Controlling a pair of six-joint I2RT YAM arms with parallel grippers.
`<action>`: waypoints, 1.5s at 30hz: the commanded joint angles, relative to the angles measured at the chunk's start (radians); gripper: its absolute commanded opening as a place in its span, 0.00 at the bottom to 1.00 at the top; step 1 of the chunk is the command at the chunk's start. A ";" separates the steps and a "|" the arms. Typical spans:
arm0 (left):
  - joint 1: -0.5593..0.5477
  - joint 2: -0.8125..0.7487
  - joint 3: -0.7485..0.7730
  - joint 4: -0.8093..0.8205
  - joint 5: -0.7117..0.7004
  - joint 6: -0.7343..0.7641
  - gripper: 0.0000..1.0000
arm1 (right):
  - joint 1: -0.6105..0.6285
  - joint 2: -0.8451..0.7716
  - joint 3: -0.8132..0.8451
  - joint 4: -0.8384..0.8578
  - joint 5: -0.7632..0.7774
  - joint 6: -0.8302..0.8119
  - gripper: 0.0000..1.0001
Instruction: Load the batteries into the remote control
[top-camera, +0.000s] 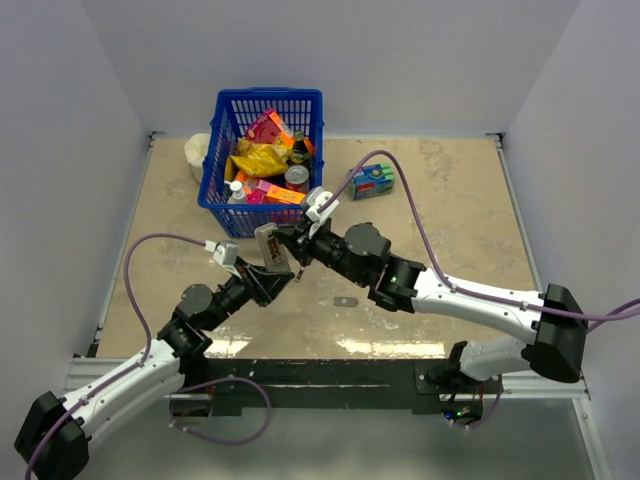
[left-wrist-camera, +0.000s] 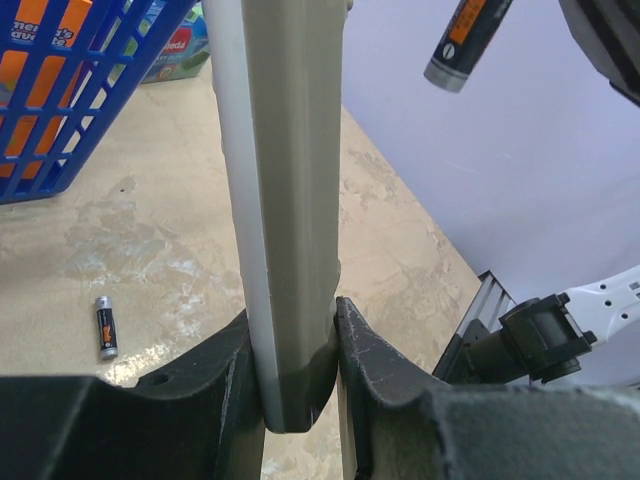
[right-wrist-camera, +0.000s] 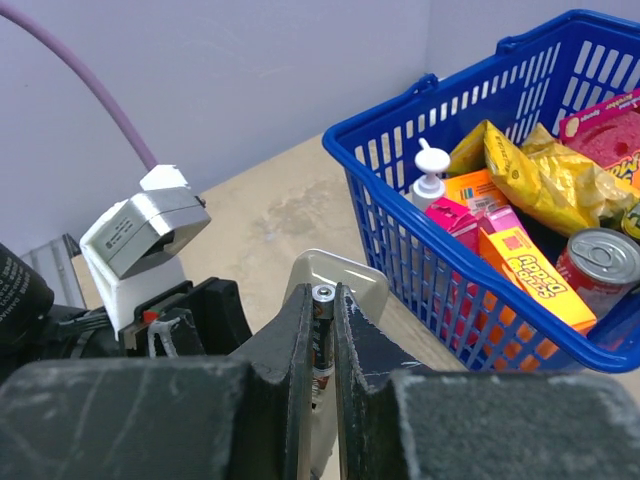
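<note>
Inside right gripper (right-wrist-camera: 320, 312), battery (right-wrist-camera: 323, 297) mostly hidden; remote (left-wrist-camera: 290, 200) top cropped.

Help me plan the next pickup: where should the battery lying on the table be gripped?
Probably across its middle, straight down from above: the battery lies flat on the table, bare surface along both long sides.

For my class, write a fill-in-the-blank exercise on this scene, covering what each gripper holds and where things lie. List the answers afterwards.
1. The left gripper is shut on the grey ___.
2. The right gripper pinches one battery; the other battery lies on the ___.
3. The can sits in a ___ plastic basket.

Missing words: remote control; table; blue.
</note>
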 joint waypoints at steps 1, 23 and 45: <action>0.004 -0.011 0.015 0.109 -0.024 -0.049 0.00 | 0.022 0.005 0.027 0.086 -0.001 -0.035 0.00; 0.004 0.009 0.032 0.141 -0.015 -0.059 0.00 | 0.041 0.116 -0.021 0.164 0.141 -0.033 0.00; 0.004 0.001 0.052 0.104 -0.052 -0.097 0.00 | 0.039 0.116 -0.038 0.107 0.131 -0.027 0.00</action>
